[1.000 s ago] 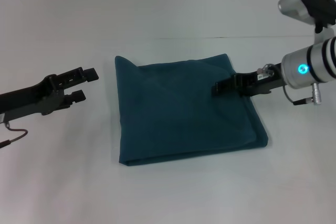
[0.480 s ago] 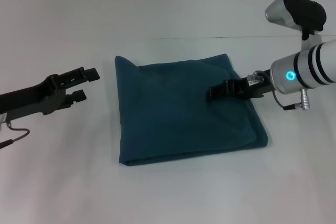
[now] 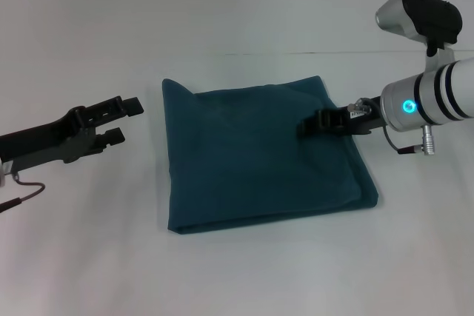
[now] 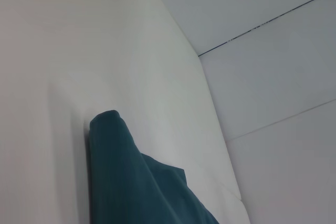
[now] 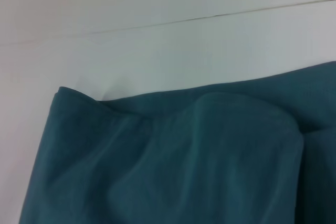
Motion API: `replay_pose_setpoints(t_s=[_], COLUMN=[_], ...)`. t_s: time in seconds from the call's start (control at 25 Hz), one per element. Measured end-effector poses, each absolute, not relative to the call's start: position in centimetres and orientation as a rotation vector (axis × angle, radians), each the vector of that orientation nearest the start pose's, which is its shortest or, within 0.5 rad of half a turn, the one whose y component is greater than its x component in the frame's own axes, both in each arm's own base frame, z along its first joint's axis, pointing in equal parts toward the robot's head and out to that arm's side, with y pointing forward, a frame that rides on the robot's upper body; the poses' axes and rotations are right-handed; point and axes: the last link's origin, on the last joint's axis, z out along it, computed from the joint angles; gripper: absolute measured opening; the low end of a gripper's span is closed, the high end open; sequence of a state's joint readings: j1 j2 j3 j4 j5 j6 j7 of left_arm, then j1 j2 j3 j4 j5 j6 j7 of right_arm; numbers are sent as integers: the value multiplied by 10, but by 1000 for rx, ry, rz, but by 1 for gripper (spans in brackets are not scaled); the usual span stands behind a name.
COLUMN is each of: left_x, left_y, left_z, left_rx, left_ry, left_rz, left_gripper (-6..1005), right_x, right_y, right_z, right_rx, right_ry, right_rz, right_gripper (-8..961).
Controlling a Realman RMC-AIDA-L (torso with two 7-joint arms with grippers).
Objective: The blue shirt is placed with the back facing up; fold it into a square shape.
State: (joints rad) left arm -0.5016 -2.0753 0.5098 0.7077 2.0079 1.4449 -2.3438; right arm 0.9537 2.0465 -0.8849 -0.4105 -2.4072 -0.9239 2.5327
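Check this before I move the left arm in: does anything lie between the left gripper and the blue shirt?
Nothing visible does. The left gripper hangs open beside the blue shirt, with only bare white table between them. The right gripper is over the shirt's far-right part.

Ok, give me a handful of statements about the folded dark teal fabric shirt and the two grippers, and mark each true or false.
1. The dark teal fabric shirt lies folded into a rough square on the white table. True.
2. White lettering shows on its upper side. False: the visible side is plain.
3. The left gripper sits off the shirt's left edge, fingers apart. True.
4. The right gripper is parked beyond the table. False: it is over the shirt's right part.
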Motion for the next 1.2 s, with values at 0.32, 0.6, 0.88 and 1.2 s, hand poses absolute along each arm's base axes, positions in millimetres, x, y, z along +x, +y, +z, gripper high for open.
replay_pose_setpoints(t_s=[0.32, 0.6, 0.88, 1.2], left_x=[-293, -294, -294, -292], left_y=[346, 345, 346, 348], left_z=[37, 37, 38, 39], left_rx=[-1986, -1979, -1979, -1977], left_ry=[-1881, -1883, -1884, -1879], left_rz=[-996, -998, -1001, -1015], left_gripper=[948, 949, 948, 948], right_x=[218, 207, 190, 186], right_y=[442, 446, 447, 446], right_z=[-46, -38, -21, 0], right_rx=[-2172, -2197, -2238, -2227], right_ry=[1585, 1572, 1579, 1550], right_rz=[170, 214, 243, 253], right_gripper=[264, 86, 78, 107])
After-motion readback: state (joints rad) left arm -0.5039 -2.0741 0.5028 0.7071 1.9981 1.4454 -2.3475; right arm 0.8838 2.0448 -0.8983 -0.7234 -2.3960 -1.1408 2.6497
